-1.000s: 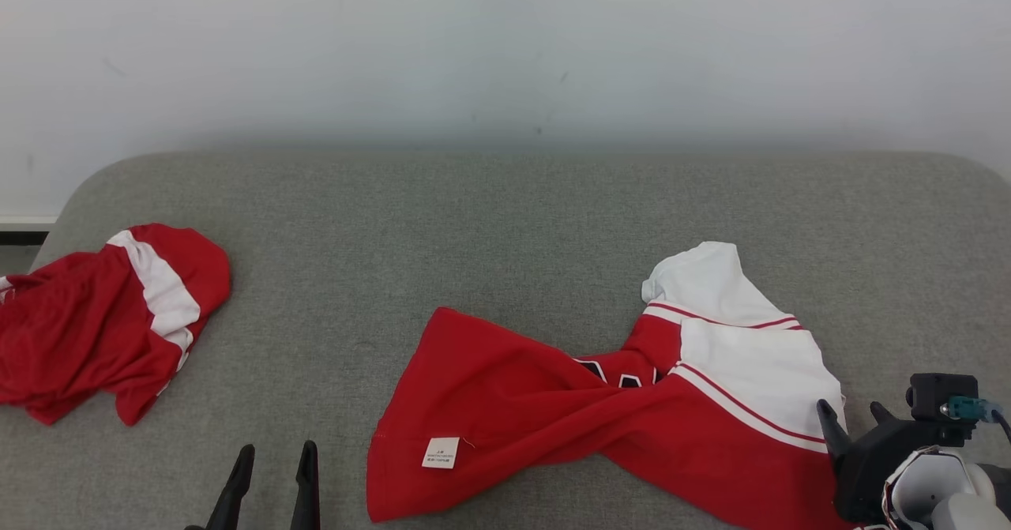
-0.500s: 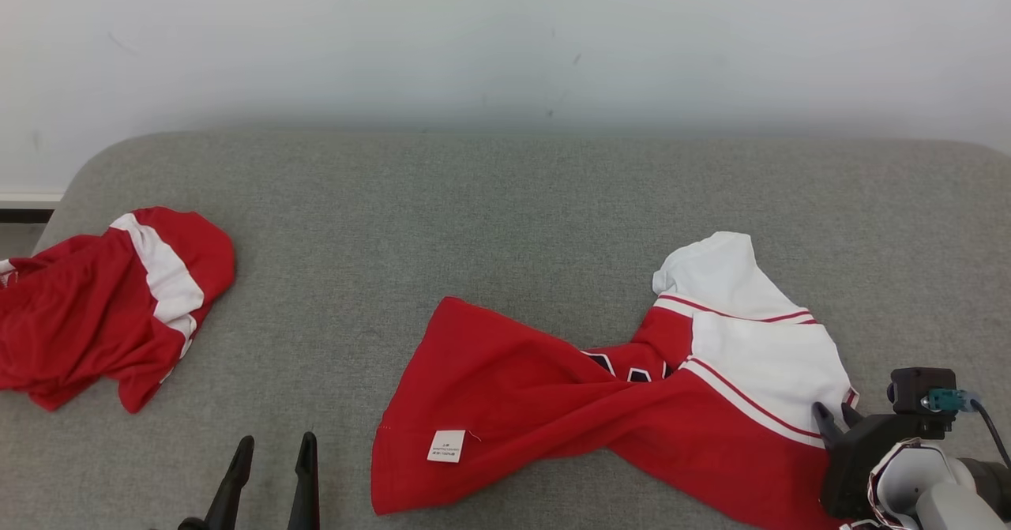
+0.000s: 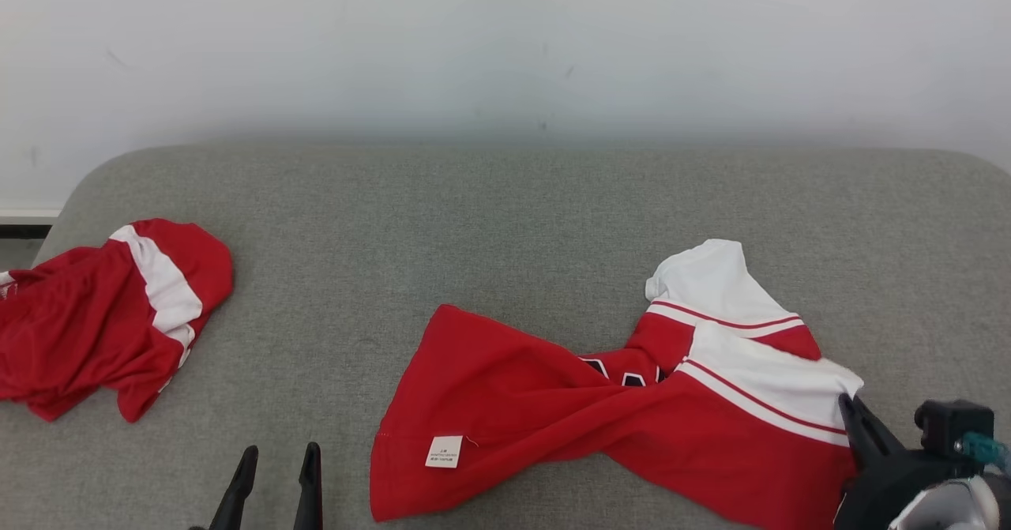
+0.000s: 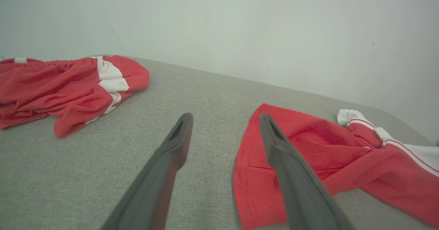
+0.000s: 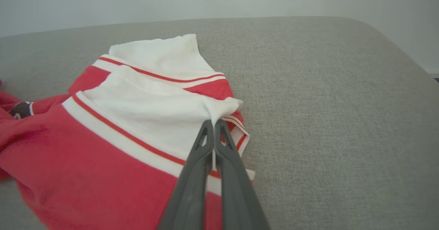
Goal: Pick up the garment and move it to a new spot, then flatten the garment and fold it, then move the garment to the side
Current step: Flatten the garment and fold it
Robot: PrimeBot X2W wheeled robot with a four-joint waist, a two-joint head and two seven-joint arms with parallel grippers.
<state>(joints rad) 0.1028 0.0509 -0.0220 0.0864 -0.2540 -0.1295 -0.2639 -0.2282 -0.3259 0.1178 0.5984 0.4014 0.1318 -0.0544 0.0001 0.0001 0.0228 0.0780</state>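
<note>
A red and white garment (image 3: 600,419) lies twisted on the grey cushioned surface (image 3: 490,230), with a small white label near its front hem. In the right wrist view my right gripper (image 5: 213,123) is shut on the garment (image 5: 147,117), pinching a peak of its white fabric at the right edge. In the head view that right gripper (image 3: 847,402) sits at the garment's lower right corner. My left gripper (image 3: 278,454) is open at the bottom left, empty. The left wrist view shows the left gripper (image 4: 224,117) just left of the garment's red hem (image 4: 253,161).
A second red and white garment (image 3: 103,317) lies crumpled at the surface's far left edge, also in the left wrist view as a red heap (image 4: 65,86). A pale wall (image 3: 505,40) stands behind. Bare grey surface lies between the two garments and behind them.
My right gripper has shut on the garment's white edge and drawn it up and rightward into a peak. The camera shifted slightly. The left gripper has kept still.
</note>
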